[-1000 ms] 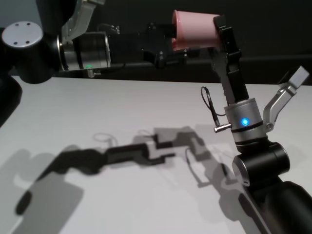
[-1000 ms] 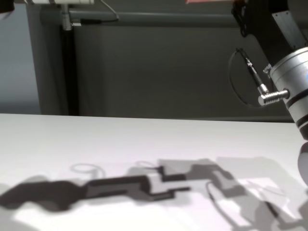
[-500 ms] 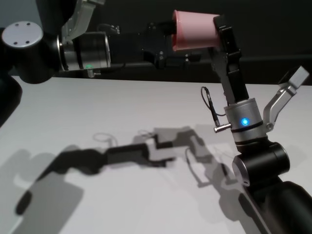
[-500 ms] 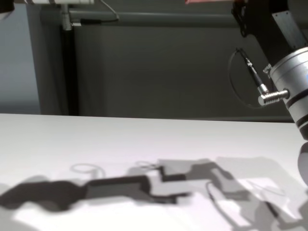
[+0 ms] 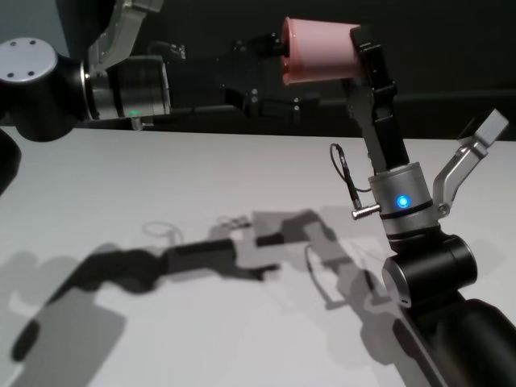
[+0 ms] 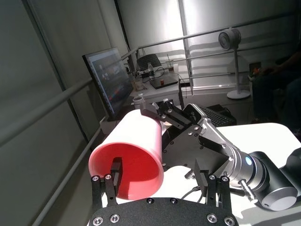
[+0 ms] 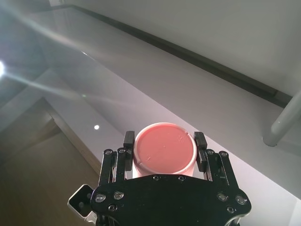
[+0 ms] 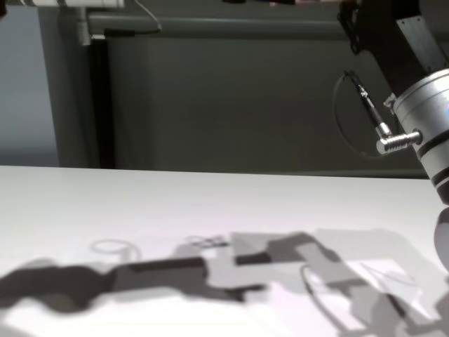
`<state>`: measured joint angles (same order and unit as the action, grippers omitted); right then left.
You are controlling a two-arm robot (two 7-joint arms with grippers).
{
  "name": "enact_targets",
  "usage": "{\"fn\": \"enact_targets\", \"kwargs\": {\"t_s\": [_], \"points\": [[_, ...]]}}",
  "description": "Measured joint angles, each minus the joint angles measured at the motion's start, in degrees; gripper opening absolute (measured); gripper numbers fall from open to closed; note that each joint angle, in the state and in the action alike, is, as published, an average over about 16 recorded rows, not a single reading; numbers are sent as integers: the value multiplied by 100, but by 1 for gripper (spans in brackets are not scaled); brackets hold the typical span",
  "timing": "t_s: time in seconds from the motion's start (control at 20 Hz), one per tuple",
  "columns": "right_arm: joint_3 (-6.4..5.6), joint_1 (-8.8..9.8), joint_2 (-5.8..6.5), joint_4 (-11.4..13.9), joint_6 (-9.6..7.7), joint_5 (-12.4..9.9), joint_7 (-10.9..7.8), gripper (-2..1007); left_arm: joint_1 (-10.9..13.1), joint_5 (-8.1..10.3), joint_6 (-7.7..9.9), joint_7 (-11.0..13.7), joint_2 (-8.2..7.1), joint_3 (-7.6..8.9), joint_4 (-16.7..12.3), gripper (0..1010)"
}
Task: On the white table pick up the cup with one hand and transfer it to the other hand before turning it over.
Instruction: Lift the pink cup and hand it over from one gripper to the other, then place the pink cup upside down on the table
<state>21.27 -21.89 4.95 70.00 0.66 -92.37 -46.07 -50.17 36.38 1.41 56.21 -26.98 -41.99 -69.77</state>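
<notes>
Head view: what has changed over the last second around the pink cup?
The left end effector has drawn back leftward from the small pink plastic cup, fingers open beside its mouth. The right end effector still grips the cup's base, held sideways above the white table, unmoved.

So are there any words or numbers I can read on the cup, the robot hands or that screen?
No readable text anywhere.
The cup: plain pink, no words; its base shows only faint moulded marks, too small to read.
The right hand and left hand: black, only screws, no labels.
The monitor: its screen is lit but too small and blurred to read.
</notes>
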Motion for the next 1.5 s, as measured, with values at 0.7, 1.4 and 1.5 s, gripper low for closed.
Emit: {"fn": "enact_targets", "kwargs": {"t_s": [0.7, 1.4, 1.5], "points": [[0, 0, 0, -1, 0, 0, 0, 730, 615, -18, 262, -709, -891, 357, -987, 1001], [-1, 0, 0, -1, 0, 0, 0, 730, 1852, -206, 401, -2331, -1521, 1047, -2129, 1001], [-1, 0, 0, -1, 0, 0, 0, 730, 2017, -186, 388, -2521, -1488, 1128, -2176, 1001]]}}
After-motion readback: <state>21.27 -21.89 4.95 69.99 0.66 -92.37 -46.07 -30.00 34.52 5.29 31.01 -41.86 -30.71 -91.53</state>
